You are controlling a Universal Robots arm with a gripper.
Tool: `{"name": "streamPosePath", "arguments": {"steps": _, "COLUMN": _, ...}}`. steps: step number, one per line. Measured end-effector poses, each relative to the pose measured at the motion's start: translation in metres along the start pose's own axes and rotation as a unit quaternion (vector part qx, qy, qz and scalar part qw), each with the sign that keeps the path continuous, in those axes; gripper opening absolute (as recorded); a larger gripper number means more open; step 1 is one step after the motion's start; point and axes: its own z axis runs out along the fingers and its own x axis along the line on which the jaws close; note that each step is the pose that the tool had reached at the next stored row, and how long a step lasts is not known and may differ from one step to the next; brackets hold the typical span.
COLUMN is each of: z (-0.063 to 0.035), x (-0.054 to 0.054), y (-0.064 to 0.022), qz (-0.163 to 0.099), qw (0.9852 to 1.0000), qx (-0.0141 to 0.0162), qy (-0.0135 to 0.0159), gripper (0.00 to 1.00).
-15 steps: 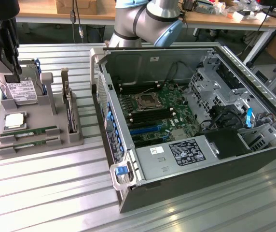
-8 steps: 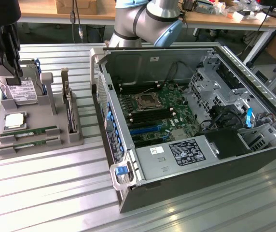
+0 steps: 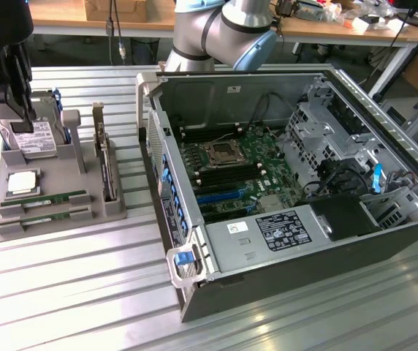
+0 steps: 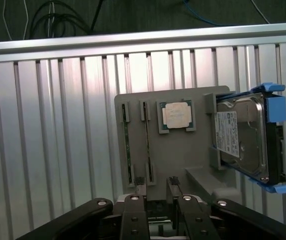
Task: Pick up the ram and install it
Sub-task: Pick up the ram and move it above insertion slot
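**Part-open gripper (image 4: 156, 184) above the parts tray (image 3: 57, 227); the ram (image 3: 44, 198) sits in its slot, untouched.**

The ram is a long, thin green board with small black chips. It stands on its long edge near the tray's front end, and in the wrist view it lines up with the gap between the part-open, empty fingers. An identical second stick (image 3: 46, 215) lies just beside it on the nearer side, and a square processor (image 3: 20, 181) lies just behind. Farther back, a hard drive (image 3: 33, 136) in a blue carrier leans in its bay. A dark upright card (image 3: 105, 167) stands between the tray's sticks and the open computer case (image 3: 267, 287), where the motherboard (image 3: 245, 157) lies exposed.
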Motion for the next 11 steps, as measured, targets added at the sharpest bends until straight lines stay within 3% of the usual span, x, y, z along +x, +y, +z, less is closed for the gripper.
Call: {"name": "streamPosePath", "arguments": {"steps": 11, "z": 0.0094, "x": 0.0003, "y": -0.0004, "qz": -0.001, "qw": 1.0, "qx": 0.0, "qy": 0.0, "gripper": 0.3}}
